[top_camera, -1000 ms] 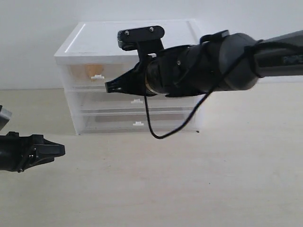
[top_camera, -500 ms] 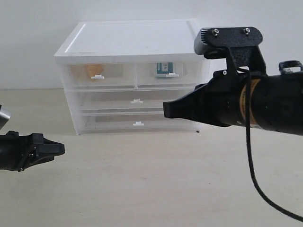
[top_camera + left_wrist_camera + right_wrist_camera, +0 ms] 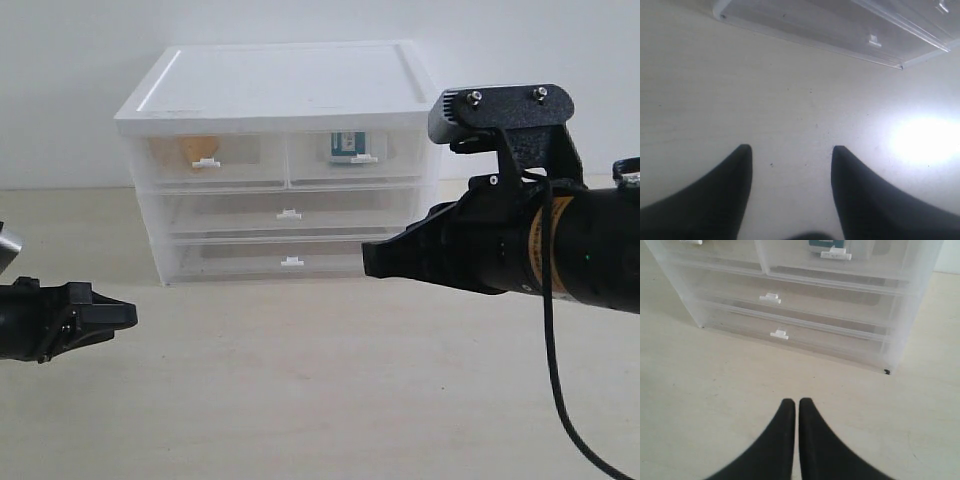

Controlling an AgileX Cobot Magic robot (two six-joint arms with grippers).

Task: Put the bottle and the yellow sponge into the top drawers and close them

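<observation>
The white-topped cabinet [image 3: 280, 85] stands at the back. Both top drawers are pushed in. Through the top left drawer [image 3: 205, 160] the yellow sponge [image 3: 197, 148] shows faintly. The bottle [image 3: 348, 145], with its blue-teal label, lies inside the top right drawer [image 3: 355, 158]; the label of the bottle [image 3: 827, 244] also shows in the right wrist view. My right gripper [image 3: 368, 261] is shut and empty, in front of the cabinet's lower right corner and clear of it; in its wrist view the right gripper [image 3: 796, 401] points at the table. My left gripper [image 3: 130, 316] rests low at the far left, open and empty, also seen as left gripper [image 3: 791, 148].
Two full-width drawers [image 3: 290, 214] with white handle tabs sit shut below the top ones. The pale table [image 3: 320, 400] spreads in front of the cabinet. A black cable [image 3: 560, 400] hangs from the right arm.
My right arm has drawn back from the cabinet front, to the right and lower, uncovering the top right drawer with the bottle inside. The left arm has stayed still.
</observation>
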